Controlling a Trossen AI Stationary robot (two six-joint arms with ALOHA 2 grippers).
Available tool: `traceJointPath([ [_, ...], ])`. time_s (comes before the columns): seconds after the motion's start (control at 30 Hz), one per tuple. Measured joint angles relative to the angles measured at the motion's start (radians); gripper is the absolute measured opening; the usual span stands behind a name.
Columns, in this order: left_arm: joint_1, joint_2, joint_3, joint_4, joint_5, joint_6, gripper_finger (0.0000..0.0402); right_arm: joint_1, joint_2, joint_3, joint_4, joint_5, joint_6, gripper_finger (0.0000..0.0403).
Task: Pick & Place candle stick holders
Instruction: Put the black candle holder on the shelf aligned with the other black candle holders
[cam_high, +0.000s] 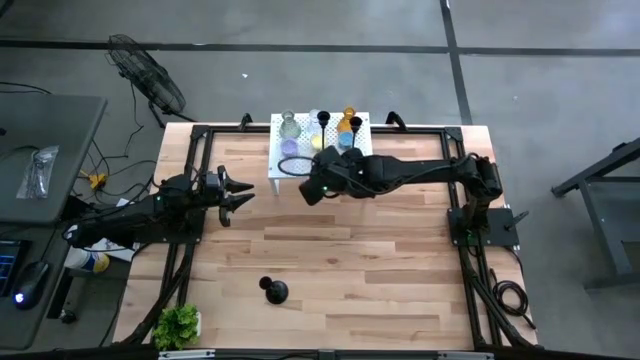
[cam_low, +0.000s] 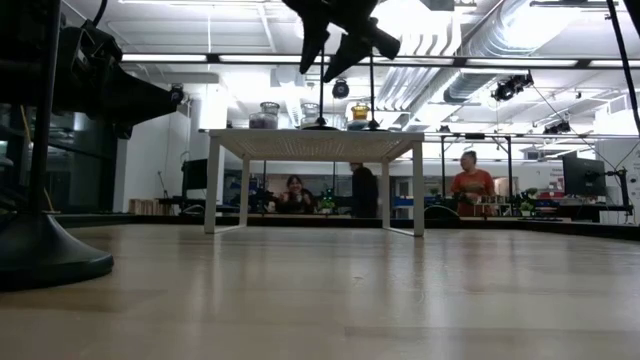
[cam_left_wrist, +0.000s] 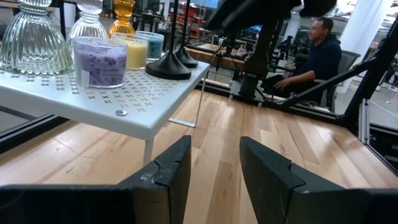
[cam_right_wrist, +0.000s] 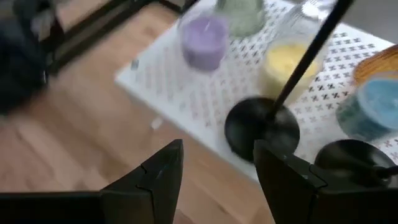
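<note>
A white perforated stand (cam_high: 300, 165) sits at the table's far middle. On it are a purple cup (cam_right_wrist: 204, 38), a yellow cup (cam_right_wrist: 283, 65), a blue cup (cam_right_wrist: 373, 109), an amber glass (cam_left_wrist: 123, 15), clear glasses (cam_left_wrist: 34, 40) and two black holders, which rest on their round bases (cam_right_wrist: 261, 127). Another black holder (cam_high: 273, 290) stands alone on the wood near the front. My right gripper (cam_right_wrist: 217, 168) hovers open above the stand's near edge with nothing between its fingers. At the left of the table my left gripper (cam_left_wrist: 214, 168) is open and level, pointing toward the stand.
A small green plant (cam_high: 178, 325) sits at the near left corner. Black frame rails (cam_high: 190, 200) run along the table's left, right and far sides. Bare wood lies between the stand and the lone holder. People (cam_low: 470, 185) sit beyond the table.
</note>
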Motion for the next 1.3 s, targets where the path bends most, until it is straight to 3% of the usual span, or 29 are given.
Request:
traceJointPath([
  [0.27,0.0,0.0,0.0,0.0,0.0,0.0,0.0134,0.038,-0.051,-0.098,0.056,-0.119,-0.143,0.0189],
  [0.5,0.0,0.0,0.0,0.0,0.0,0.0,0.0134,0.056,-0.155,-0.304,0.265,-0.249,-0.145,0.0189],
  [0.7,0.0,0.0,0.0,0.0,0.0,0.0,0.0134,0.068,-0.259,-0.509,0.456,-0.273,-0.147,0.0185],
  [1.03,0.0,0.0,0.0,0.0,0.0,0.0,0.0134,0.071,-0.478,-0.821,0.647,-0.286,-0.195,0.0124],
  [1.3,0.0,0.0,0.0,0.0,0.0,0.0,0.0134,0.071,-0.742,-1.081,0.743,-0.286,-0.283,0.0073],
])
